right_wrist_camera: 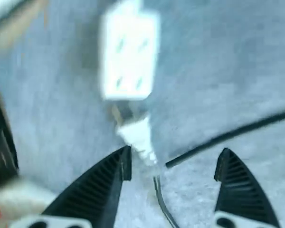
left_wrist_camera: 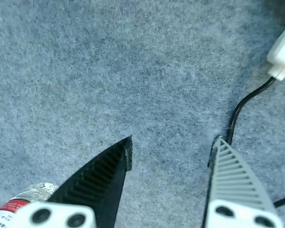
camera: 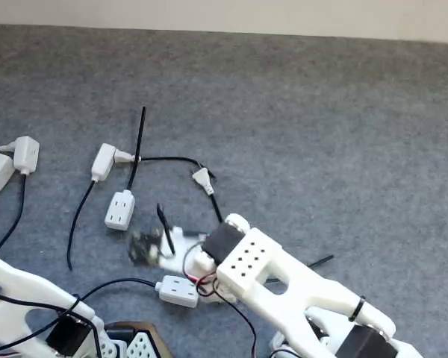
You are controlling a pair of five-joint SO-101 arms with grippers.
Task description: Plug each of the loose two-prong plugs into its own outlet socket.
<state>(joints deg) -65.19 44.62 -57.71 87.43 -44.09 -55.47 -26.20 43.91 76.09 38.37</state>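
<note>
On the grey table (camera: 321, 112) the right claw (right_wrist_camera: 175, 154) hung wide open, w/ the socket block (right_wrist_camera: 129, 54) just ahead & a white plug (right_wrist_camera: 137, 135) between its fingers, close to one side. Closing off-centre could've twisted the plug so its prongs missed the slots. The left claw (left_wrist_camera: 174, 142), only part open, held nothing to brace the block.

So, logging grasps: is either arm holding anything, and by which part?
Nothing held. Left gripper and right gripper have open jaws; a plug lies unclamped at the right's tips.
</note>
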